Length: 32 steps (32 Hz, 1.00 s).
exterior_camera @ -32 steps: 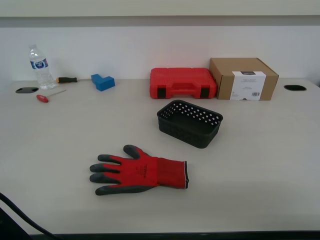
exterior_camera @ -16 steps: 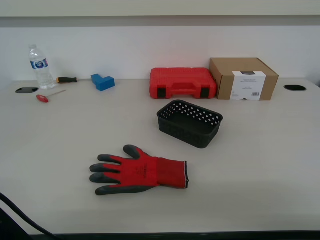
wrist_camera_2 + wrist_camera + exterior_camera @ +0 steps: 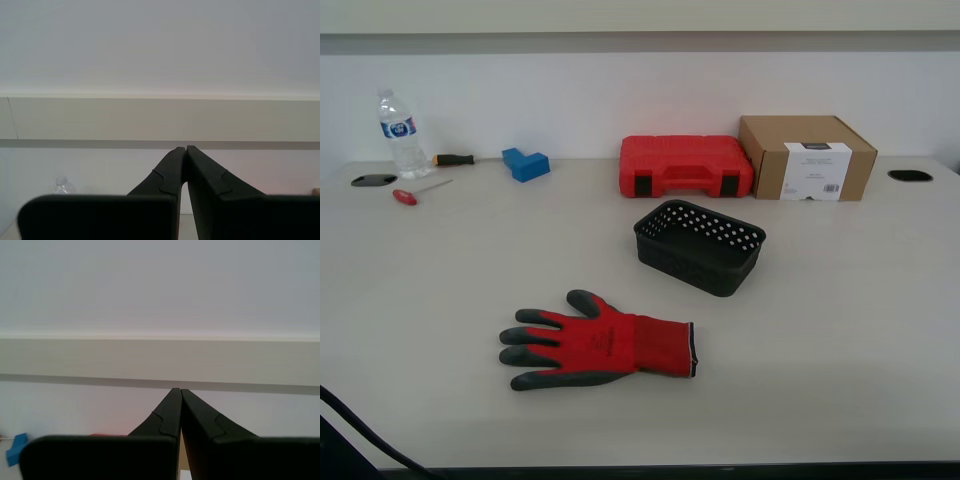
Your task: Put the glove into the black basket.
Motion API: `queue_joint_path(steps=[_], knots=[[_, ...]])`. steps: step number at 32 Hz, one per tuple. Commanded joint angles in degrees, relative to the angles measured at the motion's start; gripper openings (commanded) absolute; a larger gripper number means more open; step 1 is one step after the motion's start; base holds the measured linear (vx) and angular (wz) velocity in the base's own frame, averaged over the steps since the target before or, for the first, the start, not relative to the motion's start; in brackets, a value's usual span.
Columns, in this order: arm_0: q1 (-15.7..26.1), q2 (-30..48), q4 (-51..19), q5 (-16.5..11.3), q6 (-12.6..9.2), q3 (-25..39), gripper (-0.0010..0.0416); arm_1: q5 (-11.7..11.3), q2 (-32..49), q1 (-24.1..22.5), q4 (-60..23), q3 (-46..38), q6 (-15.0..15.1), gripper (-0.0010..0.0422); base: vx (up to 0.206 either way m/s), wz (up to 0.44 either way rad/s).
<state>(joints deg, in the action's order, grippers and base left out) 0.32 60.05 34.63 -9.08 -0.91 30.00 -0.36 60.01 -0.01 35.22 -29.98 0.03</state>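
The red glove [image 3: 602, 343] with dark grey fingers lies flat on the table near the front, fingers toward the exterior view's left, cuff toward its right. The black basket [image 3: 700, 246], perforated and empty, stands behind it toward the exterior view's right. My first gripper [image 3: 179, 391] is shut and empty, raised and pointing at the back wall. My second gripper [image 3: 185, 149] is shut and empty, pointing the same way. Neither gripper shows in the exterior view.
At the back stand a red tool case [image 3: 685, 165], a cardboard box [image 3: 807, 157], a blue block [image 3: 525, 163], a water bottle [image 3: 398, 134] and two screwdrivers [image 3: 418, 190]. A dark cable [image 3: 360, 430] crosses the front corner at the exterior view's left.
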Motion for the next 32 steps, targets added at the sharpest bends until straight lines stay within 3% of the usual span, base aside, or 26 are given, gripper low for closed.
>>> queue_joint_path(steps=[1, 5, 9, 12, 14, 20, 26, 32], knots=[[0.2, 0.0, -1.9, -2.9, -0.2, 0.0, 0.0001, 0.0, 0.0, 0.0, 0.2, 0.0, 0.0, 0.0000, 0.000, 0.000], [0.2, 0.0, -4.7, -5.8, -0.2, 0.0, 0.0001, 0.0, 0.0, 0.0, 0.2, 0.0, 0.0, 0.0000, 0.000, 0.000], [0.4, 0.0, -8.9, -11.5, -0.4, 1.1, 0.0001, 0.0, 0.0, 0.0, 0.2, 0.0, 0.0, 0.0000, 0.000, 0.000], [1.1, 0.0, -12.3, -18.0, -0.4, 3.2, 0.0001, 0.0, 0.0, 0.0, 0.2, 0.0, 0.0, 0.0000, 0.000, 0.000], [1.7, 0.0, -13.6, -19.4, -0.5, 4.2, 0.0001, 0.0, 0.0, 0.0, 0.2, 0.0, 0.0, 0.0000, 0.000, 0.000], [5.6, 0.1, -23.7, -20.0, 0.3, 8.9, 0.0001, 0.0, 0.0, 0.0, 0.2, 0.0, 0.0, 0.0000, 0.000, 0.000], [14.1, 2.1, -33.7, -19.6, 0.0, 14.4, 0.0001, 0.0, 0.0, 0.0, 0.2, 0.0, 0.0, 0.0000, 0.000, 0.000], [21.8, 7.9, -36.9, -19.3, -0.2, 17.9, 0.0001, 0.0, 0.0, 0.0, 0.2, 0.0, 0.0, 0.0000, 0.000, 0.000]])
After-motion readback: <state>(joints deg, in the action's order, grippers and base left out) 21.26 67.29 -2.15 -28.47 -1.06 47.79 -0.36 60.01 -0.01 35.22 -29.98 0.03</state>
